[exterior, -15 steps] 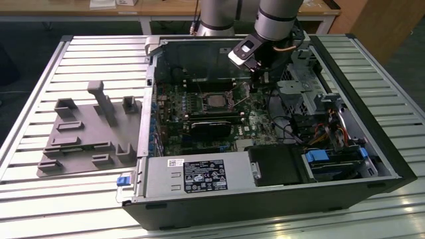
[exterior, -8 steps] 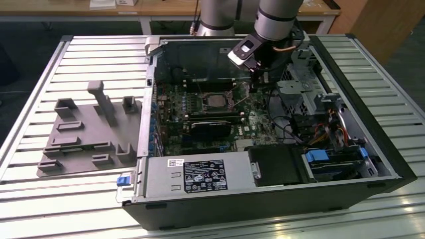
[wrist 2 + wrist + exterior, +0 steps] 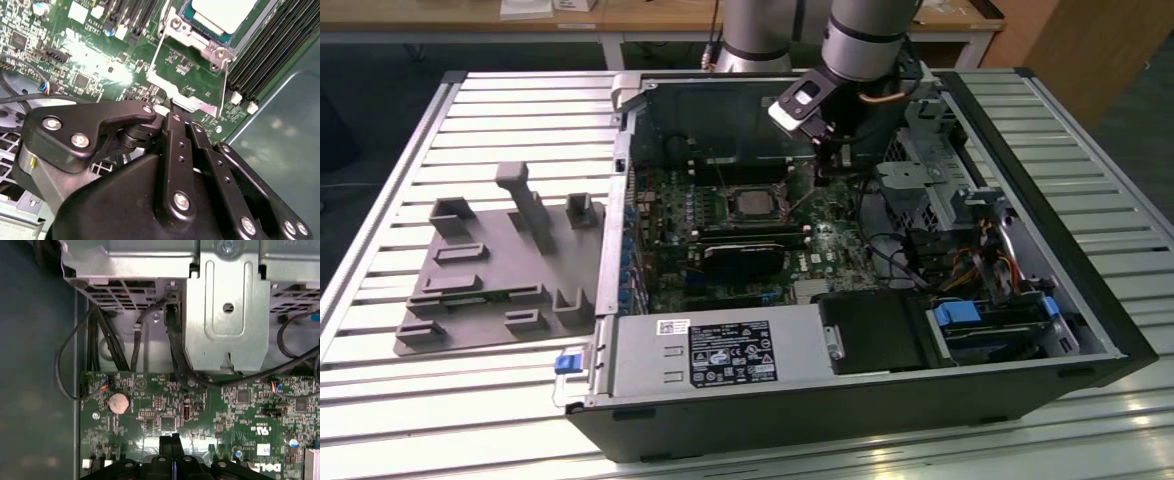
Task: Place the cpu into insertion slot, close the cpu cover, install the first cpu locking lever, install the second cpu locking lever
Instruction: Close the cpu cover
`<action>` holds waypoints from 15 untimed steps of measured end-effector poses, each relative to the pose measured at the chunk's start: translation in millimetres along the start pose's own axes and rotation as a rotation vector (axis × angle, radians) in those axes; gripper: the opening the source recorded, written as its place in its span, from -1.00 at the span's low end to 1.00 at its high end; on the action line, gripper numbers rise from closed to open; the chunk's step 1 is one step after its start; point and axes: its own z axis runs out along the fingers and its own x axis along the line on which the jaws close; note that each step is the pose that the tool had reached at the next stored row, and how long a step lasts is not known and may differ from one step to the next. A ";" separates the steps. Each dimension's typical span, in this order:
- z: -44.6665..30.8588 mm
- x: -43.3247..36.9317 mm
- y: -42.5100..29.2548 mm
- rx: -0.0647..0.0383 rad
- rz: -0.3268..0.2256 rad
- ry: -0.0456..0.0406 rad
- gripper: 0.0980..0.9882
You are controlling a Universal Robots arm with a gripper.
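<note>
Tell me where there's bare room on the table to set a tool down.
The slatted table is bare nearer the camera than the grey fixture, and beyond it toward the far edge, both on the exterior view's left of the case. Inside the case it is crowded: board, cables, and the gripper near the cpu.

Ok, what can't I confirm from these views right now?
Second wrist view: the frame edge cuts off part of the cpu.
Second wrist view: the gripper itself hides whatever lies under its shut tips.
Exterior view: the insertion slot is too small to judge how it is latched.
</note>
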 end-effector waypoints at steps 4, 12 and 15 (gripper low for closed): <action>0.2 0.0 -9.7 -0.003 0.000 0.0004 -0.99; 0.8 -0.1 -33.3 -0.014 0.000 0.0006 -0.99; 1.0 -0.1 -37.6 -0.016 0.000 0.0007 -0.99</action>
